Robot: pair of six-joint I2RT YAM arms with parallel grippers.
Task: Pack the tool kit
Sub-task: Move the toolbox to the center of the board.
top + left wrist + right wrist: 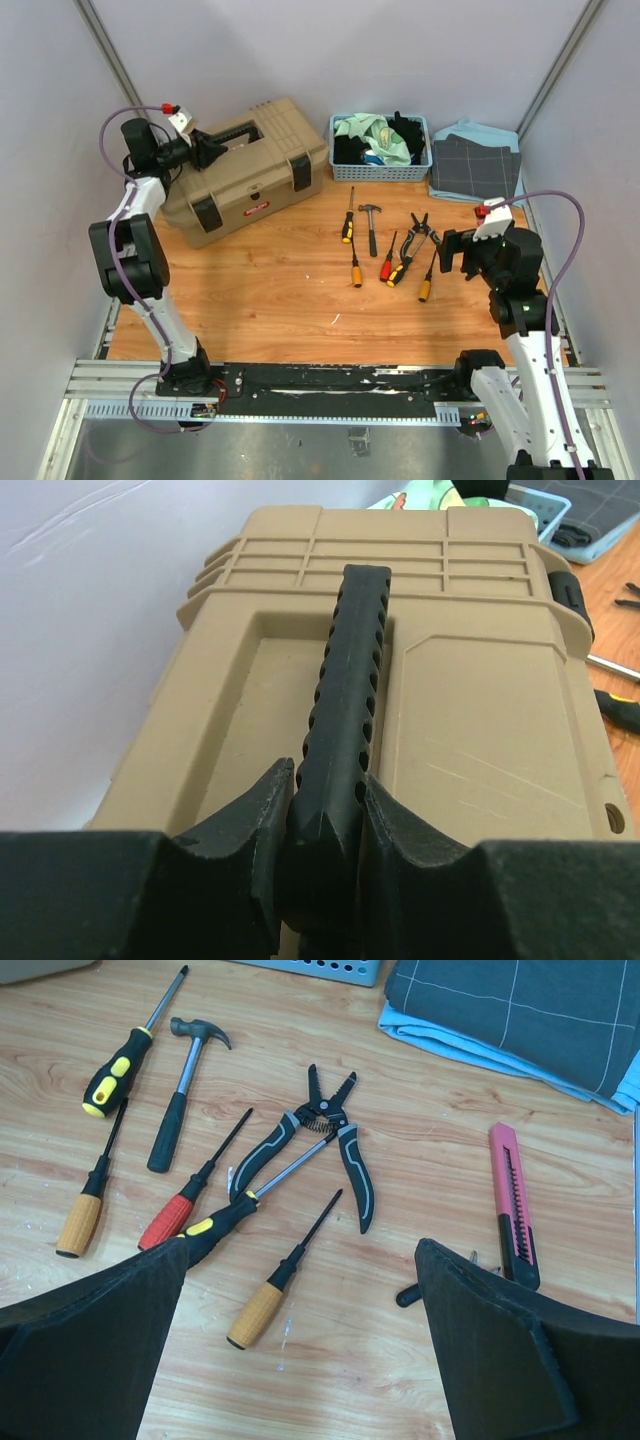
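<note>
Pale grey walls closed in three sides of a wooden table (pixel 280 290). At its back left corner sat the tan toolbox (pixel 250 175), lid down, with two black latches (pixel 300 172) on the front and a small red label (pixel 257 208) between them (its white lettering was too small to read). The left arm (pixel 130 250) reached over the box from the left side. In the left wrist view, the left jaws were closed on the near end of the ribbed black handle (pixel 345 690), which stood raised out of its recess on the lid.

The loose tools lay spread on the table to the right of the box. They were a hammer (pixel 180 1090), a yellow-and-black screwdriver (pixel 115 1075), two orange-handled ones (pixel 80 1220) (pixel 262 1310), a red-handled one (pixel 175 1222), and pliers (pixel 320 1145) with another yellow-and-black screwdriver (pixel 215 1228) lying across them. A red utility knife (pixel 510 1200) lay apart on the right.

The right arm (pixel 515 270) hung above these tools, and the right jaws were spread wide and held nothing.

Behind the tools stood a blue basket (pixel 380 175) of cloths, with a folded grey cloth (pixel 475 165) beside it.
</note>
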